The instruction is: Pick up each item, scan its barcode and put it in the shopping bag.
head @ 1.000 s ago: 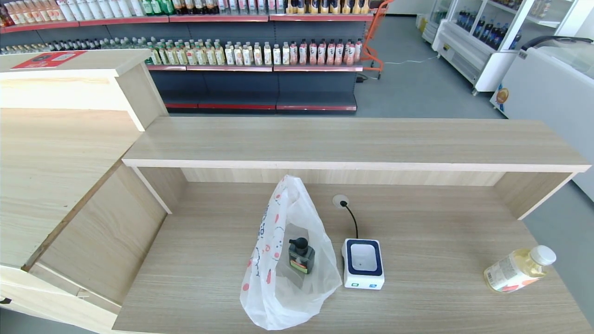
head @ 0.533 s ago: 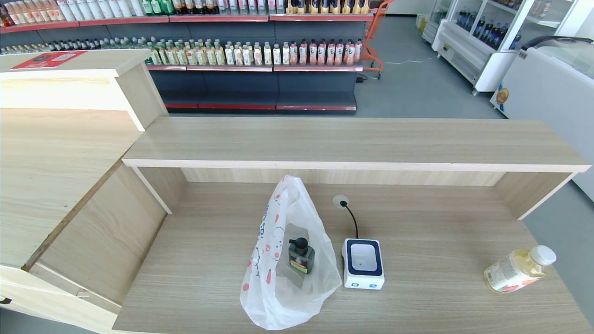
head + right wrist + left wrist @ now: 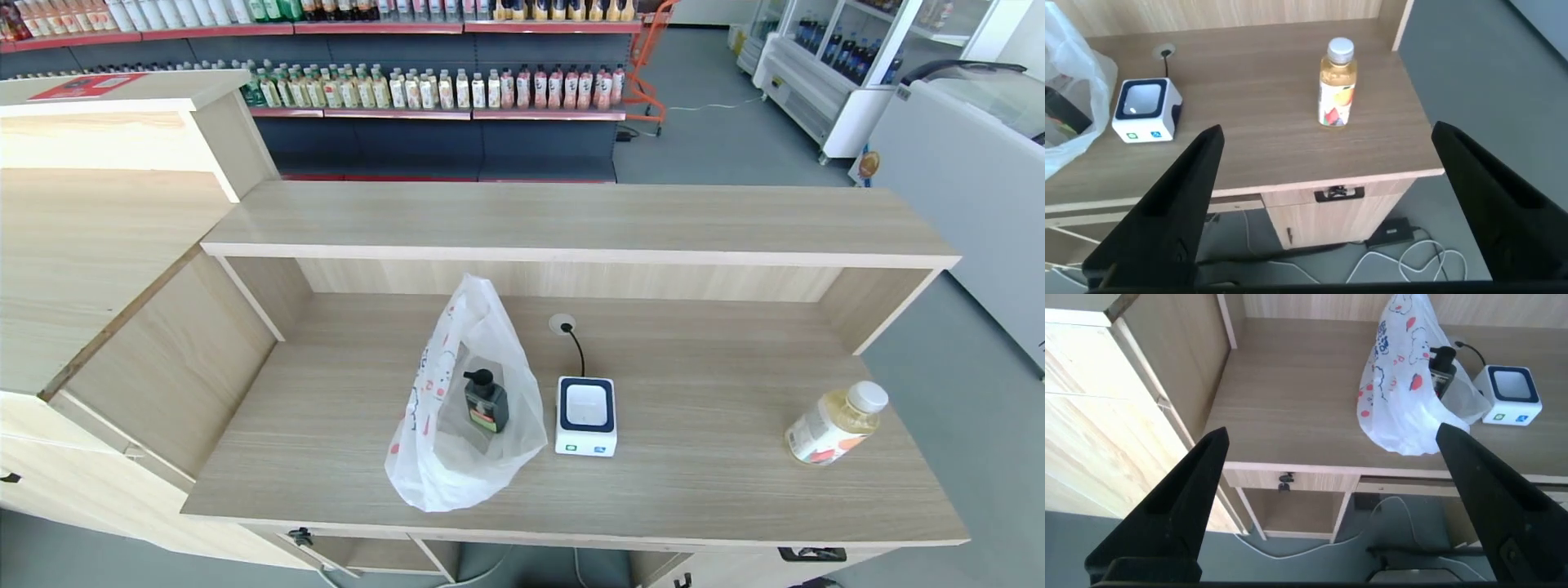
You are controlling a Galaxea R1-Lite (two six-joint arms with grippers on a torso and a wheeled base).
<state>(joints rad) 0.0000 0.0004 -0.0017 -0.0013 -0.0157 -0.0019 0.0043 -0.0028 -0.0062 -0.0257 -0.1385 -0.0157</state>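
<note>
Wide open, the left gripper (image 3: 1331,433) — fingers spread far apart, nothing between them, hanging off the near edge of the counter (image 3: 1290,416) and higher than its top. Ahead of it and off toward the right arm's side, the shopping bag (image 3: 1400,384): white plastic with red print, slumped on the counter, mouth upward. Inside, a dark pump bottle (image 3: 1443,369), upright, seen through the open mouth. Past the bag from this gripper, the scanner (image 3: 1512,396), a white box with a dark-framed window facing up, just beside the bag; touching it or not, cannot tell.

Equally wide open and empty, the right gripper (image 3: 1327,129), also off the counter's near edge and above it. Straight ahead of it and well apart, the bottle of yellow liquid (image 3: 1337,83) — upright, white cap, printed label, alone near the counter's right end. Off toward the left arm's side from this gripper, the scanner again, with a black cable (image 3: 1167,59) leading from its far side to a round port (image 3: 1167,51) in the counter top. Farther the same way, the edge of the shopping bag.
</note>
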